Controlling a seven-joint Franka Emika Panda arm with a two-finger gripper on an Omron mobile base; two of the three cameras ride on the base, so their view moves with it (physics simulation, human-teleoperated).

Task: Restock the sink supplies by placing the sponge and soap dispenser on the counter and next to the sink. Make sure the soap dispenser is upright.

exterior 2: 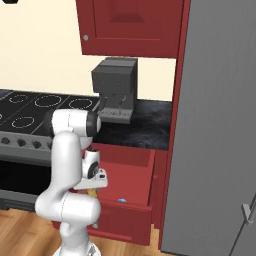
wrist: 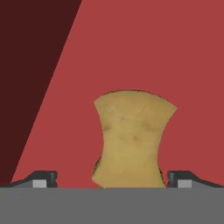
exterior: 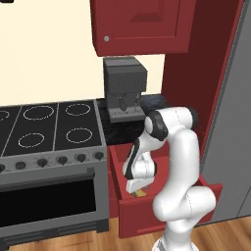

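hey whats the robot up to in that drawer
The white robot arm is reaching down into the open red drawer beside the stove. Its gripper is open, with the small yellow-tan sponge lying on the drawer floor between its fingertips, not yet gripped. A small blue thing also sits at the drawer's front. A dark grey coffee machine stands on the black speckled counter above.

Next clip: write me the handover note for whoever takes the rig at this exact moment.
Gripper: open, reaching down into the open red drawer, one finger on each side of the sponge, not closed on it.
Sponge: lying on the drawer floor.
Counter: holds a coffee machine; no sponge on it.
Done: drawer open, gripper lined up on the sponge.
Left: close, lift, carry the sponge to the counter beside the sink, then fetch the soap dispenser and stand it upright.
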